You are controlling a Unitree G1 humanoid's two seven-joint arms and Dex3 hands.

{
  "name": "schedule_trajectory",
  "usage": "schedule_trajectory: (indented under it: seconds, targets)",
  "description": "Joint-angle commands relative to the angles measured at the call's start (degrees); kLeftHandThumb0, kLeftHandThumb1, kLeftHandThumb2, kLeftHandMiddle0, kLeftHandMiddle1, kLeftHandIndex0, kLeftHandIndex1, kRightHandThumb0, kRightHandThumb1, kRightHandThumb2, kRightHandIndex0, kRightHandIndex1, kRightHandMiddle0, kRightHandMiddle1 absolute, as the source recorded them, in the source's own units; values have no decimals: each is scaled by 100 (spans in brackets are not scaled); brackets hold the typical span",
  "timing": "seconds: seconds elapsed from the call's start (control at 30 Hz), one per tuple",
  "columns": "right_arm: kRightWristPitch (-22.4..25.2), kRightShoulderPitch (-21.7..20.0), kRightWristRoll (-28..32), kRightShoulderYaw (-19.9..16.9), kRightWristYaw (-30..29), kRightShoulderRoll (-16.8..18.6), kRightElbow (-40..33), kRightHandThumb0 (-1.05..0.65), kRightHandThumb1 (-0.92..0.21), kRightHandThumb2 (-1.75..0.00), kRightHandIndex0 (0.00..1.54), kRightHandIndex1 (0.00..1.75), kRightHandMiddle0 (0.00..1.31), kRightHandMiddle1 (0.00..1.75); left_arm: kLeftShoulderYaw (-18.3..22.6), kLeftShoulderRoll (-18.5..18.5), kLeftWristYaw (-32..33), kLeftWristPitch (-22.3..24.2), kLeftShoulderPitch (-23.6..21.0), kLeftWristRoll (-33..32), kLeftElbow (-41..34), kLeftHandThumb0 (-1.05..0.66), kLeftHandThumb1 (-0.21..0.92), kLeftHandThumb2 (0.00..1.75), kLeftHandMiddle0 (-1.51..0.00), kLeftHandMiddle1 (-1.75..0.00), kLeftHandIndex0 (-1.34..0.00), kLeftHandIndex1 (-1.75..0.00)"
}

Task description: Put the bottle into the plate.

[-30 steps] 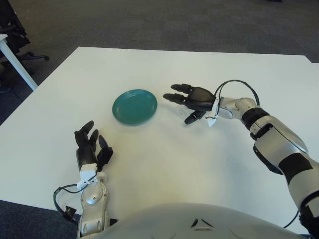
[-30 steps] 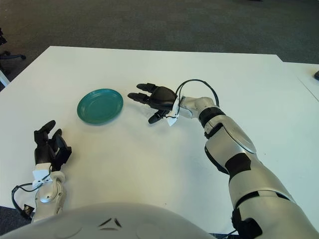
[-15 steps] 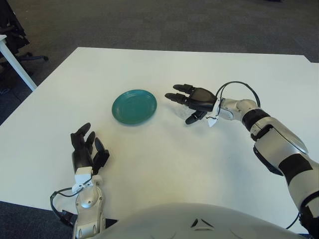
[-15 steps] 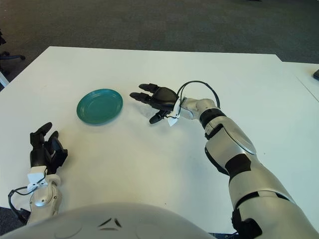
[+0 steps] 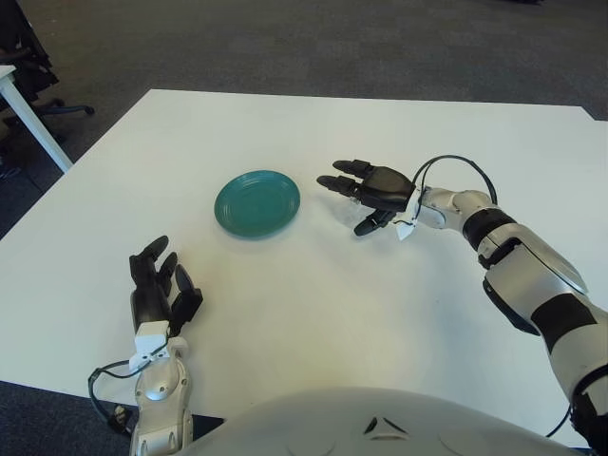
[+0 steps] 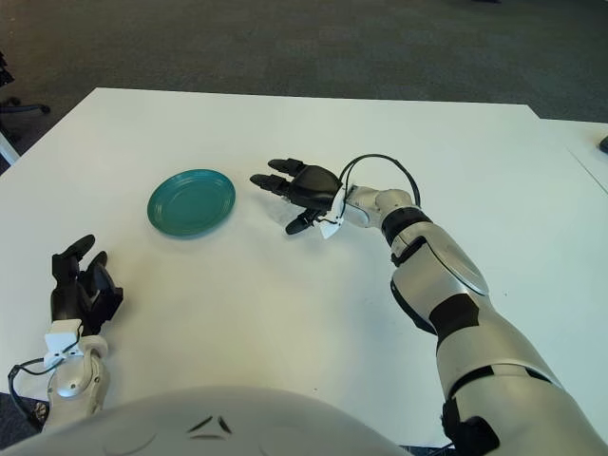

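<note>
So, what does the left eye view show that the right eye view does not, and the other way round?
Only the left eye view shows the long slanted white desk leg at its left edge; the right eye view catches a sliver at most. Only the right eye view shows a neighbouring table at its right edge. Both share the white table, the green plate, the right robot hand to the right of the plate, and the left robot hand at the front left.

No legible text, label or number, apparently, on anything.
</note>
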Motion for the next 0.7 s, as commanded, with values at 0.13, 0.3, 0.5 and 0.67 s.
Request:
schedule_trajectory:
  seconds: [0.13,0.3,0.5,0.67]
  targets:
    - [131,15,194,-126,133,-55,107,-105,-92,-61,0,0,0,0,107,72,-47,174,29,12,68,-76,92,81,-43,-29,-2,-101]
    - [238,-5,281,-182,203,-15,186,-105,-92,-63,0,0,0,0,126,87,-64,200,27,8,70,-76,92,79,-43,-28,-2,-101]
    - [309,-8,374,-232,300,25,260,-105,-92,-64,0,0,0,0,150,113,-81,129,35,11,102,-77,92,79,-43,-29,-4,-102]
    - [405,-13,395,-259,317,72,313,-105,-92,-65,0,0,0,0,182,130,-94,102,57,12,106,-77,92,78,-44,-29,-5,-102]
